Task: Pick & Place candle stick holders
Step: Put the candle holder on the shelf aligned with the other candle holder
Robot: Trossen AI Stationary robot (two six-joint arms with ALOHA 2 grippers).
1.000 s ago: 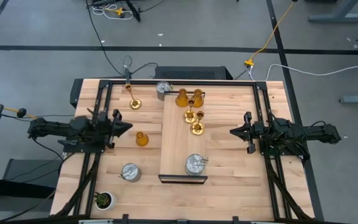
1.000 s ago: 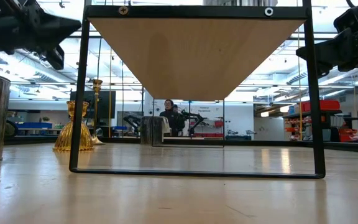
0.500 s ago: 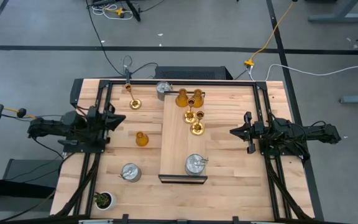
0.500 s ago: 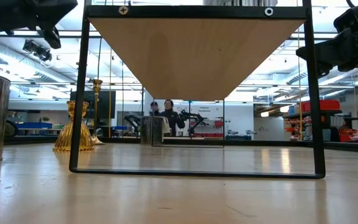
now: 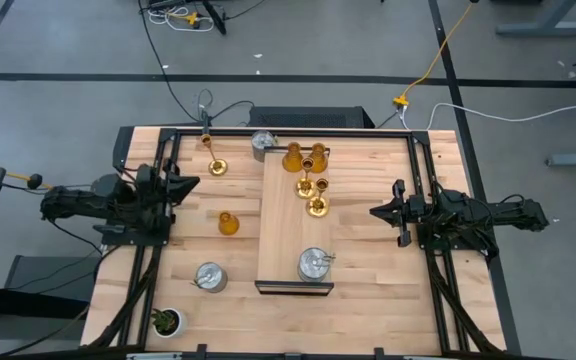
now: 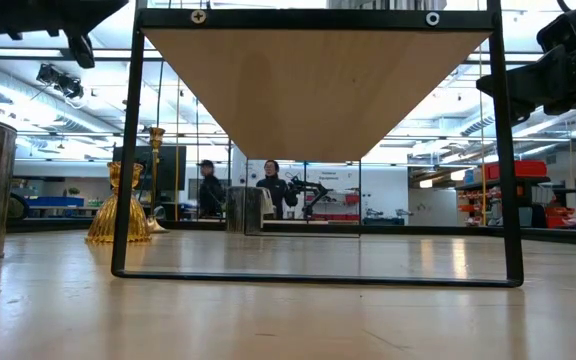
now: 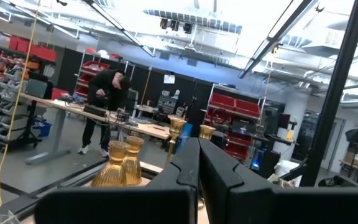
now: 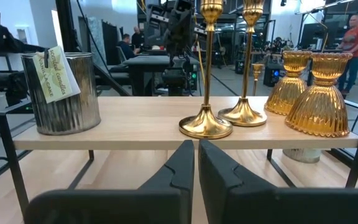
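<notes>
A raised wooden shelf (image 5: 278, 240) stands mid-table. On it stand two amber holders (image 5: 293, 157) (image 8: 319, 93), two gold holders (image 5: 316, 205) (image 8: 206, 124) and a silver one (image 5: 313, 265) (image 8: 61, 93). On the table itself stand an amber holder (image 5: 228, 223) (image 6: 118, 205), a gold one (image 5: 215, 165), and silver ones (image 5: 210, 277) (image 5: 263, 143). My left gripper (image 5: 196, 183) (image 7: 197, 163) is shut and empty, raised at the table's left and tilted upward. My right gripper (image 5: 373, 212) (image 8: 196, 149) is shut and empty, level at the right, pointing at the shelf.
A small green potted plant (image 5: 166, 321) sits at the near left corner. The shelf's black frame legs (image 6: 123, 150) stand on the table. Black rails (image 5: 298, 132) run along the table's far side. People move in the room beyond the table.
My left gripper has risen and drawn back toward the table's left and far edges, tipping its fingers upward; it has stayed shut. In the low view it has climbed nearly out of the top of the picture.
</notes>
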